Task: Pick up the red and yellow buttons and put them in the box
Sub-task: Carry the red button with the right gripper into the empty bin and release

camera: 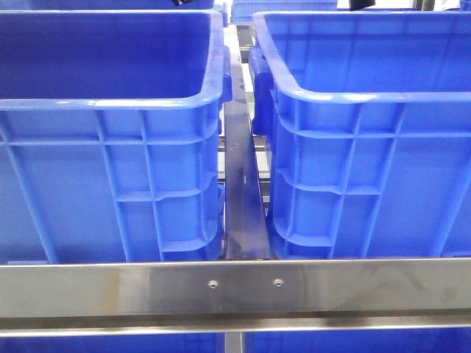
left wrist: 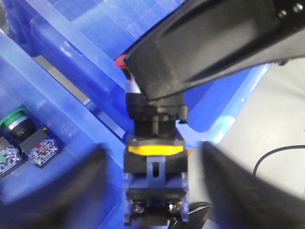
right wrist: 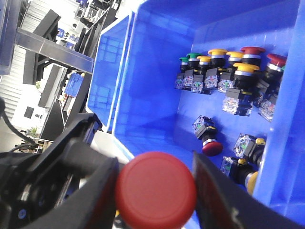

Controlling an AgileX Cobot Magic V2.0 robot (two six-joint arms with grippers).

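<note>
A red mushroom-head button sits between my right gripper's fingers, which press its cap from both sides. In the left wrist view the same button's black body with a yellow collar hangs under the right gripper's black finger. My left gripper is open, its blurred fingers on either side of that body with gaps showing. Several loose red and yellow buttons lie in a blue bin beyond the right gripper. Only small dark parts of the grippers appear at the top edge of the front view.
Two deep blue bins stand side by side behind a steel rail. A green button and switch blocks lie in a blue tray. Grey floor and a black cable are to one side.
</note>
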